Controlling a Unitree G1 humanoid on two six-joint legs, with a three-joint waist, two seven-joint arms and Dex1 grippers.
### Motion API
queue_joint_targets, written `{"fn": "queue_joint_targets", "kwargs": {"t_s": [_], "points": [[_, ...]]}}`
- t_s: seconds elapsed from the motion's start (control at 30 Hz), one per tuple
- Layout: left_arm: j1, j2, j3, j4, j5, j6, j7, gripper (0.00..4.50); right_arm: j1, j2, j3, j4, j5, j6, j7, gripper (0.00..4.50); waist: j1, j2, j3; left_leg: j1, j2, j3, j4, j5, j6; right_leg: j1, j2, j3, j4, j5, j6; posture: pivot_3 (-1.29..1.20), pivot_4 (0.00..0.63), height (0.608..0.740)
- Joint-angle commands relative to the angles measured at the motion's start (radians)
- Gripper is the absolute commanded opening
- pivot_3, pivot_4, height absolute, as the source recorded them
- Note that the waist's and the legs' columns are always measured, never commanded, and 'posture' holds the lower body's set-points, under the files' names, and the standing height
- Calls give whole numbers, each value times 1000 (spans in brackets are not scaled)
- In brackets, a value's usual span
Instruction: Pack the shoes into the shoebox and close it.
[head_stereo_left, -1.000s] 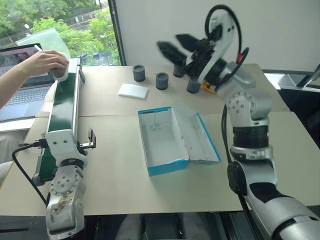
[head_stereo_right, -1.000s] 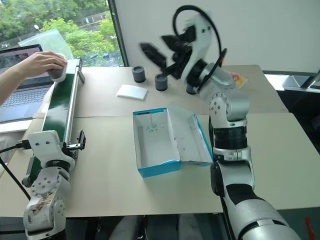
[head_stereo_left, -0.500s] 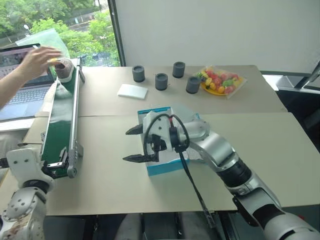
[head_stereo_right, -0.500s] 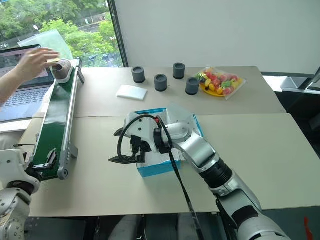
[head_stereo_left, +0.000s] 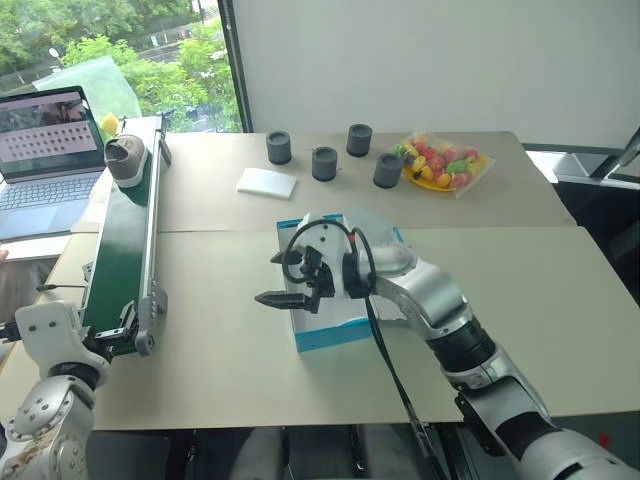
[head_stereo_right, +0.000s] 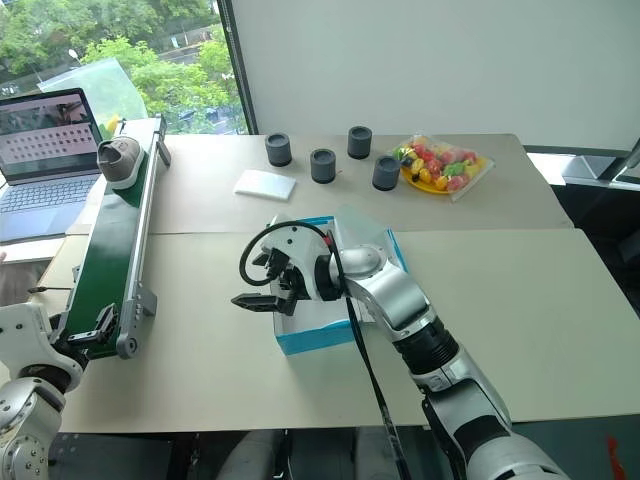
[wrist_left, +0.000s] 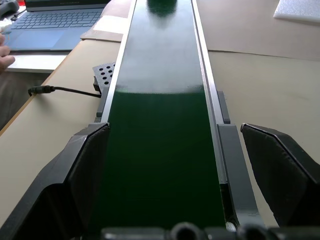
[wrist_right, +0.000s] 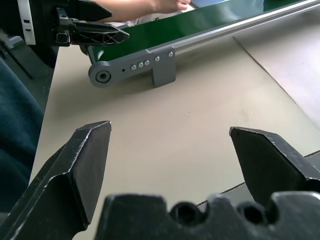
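My right gripper (head_stereo_left: 282, 280) stands with its two black fingers spread wide apart and nothing between them, pointing toward my left over the desk (head_stereo_left: 560, 300); it hangs just above the near left corner of the shoebox (head_stereo_left: 335, 335). The shoebox lies open at the centre of the desk, cyan-blue outside and white inside, its lid folded out toward three o'clock, largely covered by my right forearm; I see no shoe in the part of its interior that shows. My left gripper (wrist_left: 170, 150) is likewise fully apart and empty, and its fingers (wrist_left: 82, 165) straddle the near end of the green conveyor belt (head_stereo_left: 120, 250), which runs along the left side of the desk from about eight o'clock toward eleven o'clock of the shoebox. One shoe (head_stereo_left: 124, 160), grey-taupe with a pale sole, sits on the far end of that belt, at eleven o'clock and well apart from the shoebox. An open laptop (head_stereo_left: 45, 140) stands just beside the belt's far end. At twelve o'clock of the shoebox lies a flat white pad (head_stereo_left: 267, 182), and beyond it four dark cylinders (head_stereo_left: 323, 162) stand in a loose row. At one o'clock rests a plate of coloured fruit (head_stereo_left: 440, 163).
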Motion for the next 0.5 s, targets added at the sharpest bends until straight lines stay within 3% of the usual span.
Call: {"fn": "queue_joint_targets", "kwargs": {"t_s": [0.03,0.5], "points": [[1,7,1,-3,8,-13,12,4500,-4,13,-42,-35,16,6,-20,4446,-3,0,0,0,0,0,0,0,0,0,0,0,0,0,0,0,150,727],[-16,48,12,30,17,4,38,4500,11,25,-71,-26,12,24,-64,4446,-2,0,0,0,0,0,0,0,0,0,0,0,0,0,0,0,150,727]]}}
